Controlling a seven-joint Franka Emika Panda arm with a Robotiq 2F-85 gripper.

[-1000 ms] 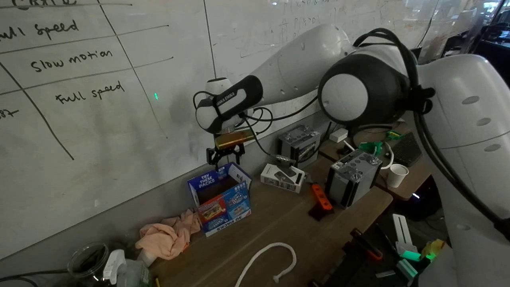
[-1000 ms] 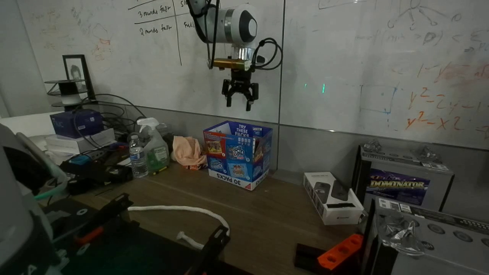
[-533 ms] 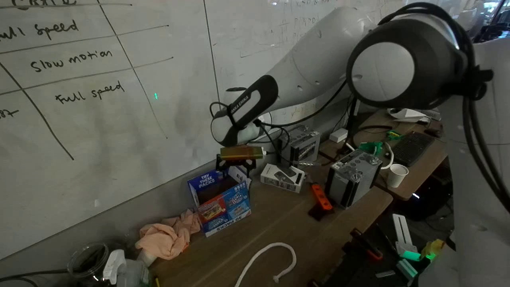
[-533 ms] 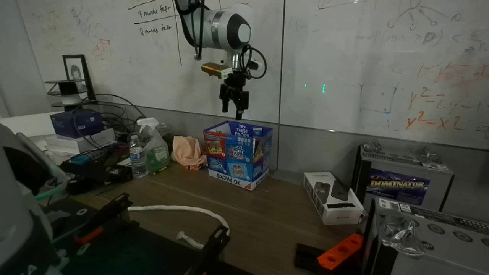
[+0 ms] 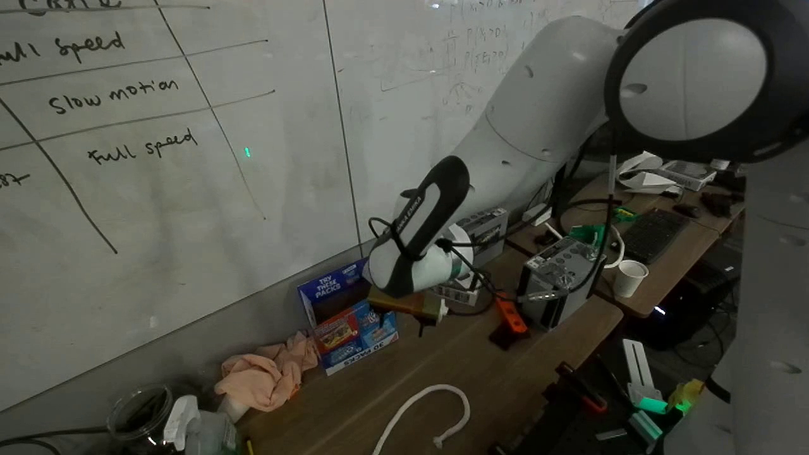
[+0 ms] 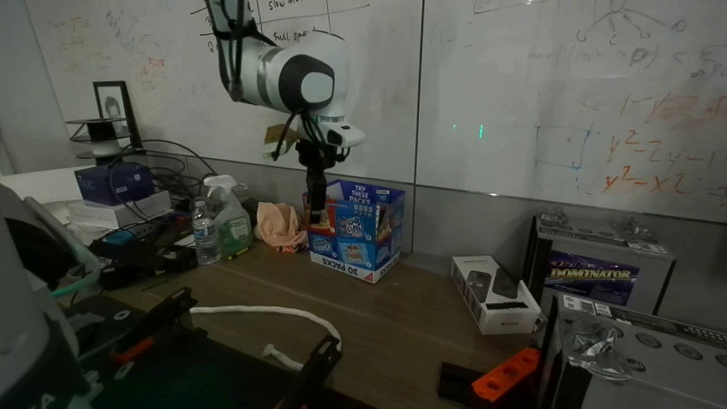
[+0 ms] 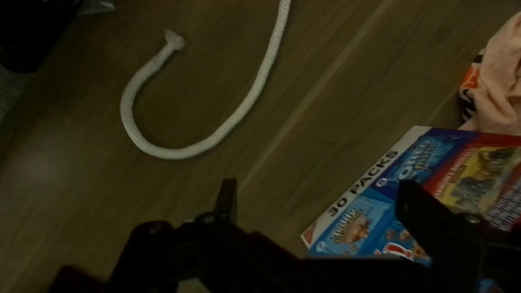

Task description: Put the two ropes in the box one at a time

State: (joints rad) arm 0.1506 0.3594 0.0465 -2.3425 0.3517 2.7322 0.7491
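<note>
Now the gripper (image 7: 316,185) hangs lower and nearer than a second ago, its fingers spread, partly covering the blue box (image 6: 356,233) in an exterior view. The white rope (image 7: 175,154) lies where it did, curved across the near part of the wooden table (image 6: 392,318). Farther back, a peach cloth (image 6: 278,224) is bunched left of the blue box, below a whiteboard (image 6: 511,91) with handwriting.

Exterior views, two, facing the whiteboard (image 5: 189,208) across the table (image 6: 397,329): in an exterior view from above, arm (image 5: 550,107) near at right; in an exterior view from lower, box (image 6: 358,238) mid-frame. Wrist view: close, looking down past the gripper (image 7: 317,195); rope (image 7: 175,154), box and cloth (image 7: 500,77) shared by all.
</note>
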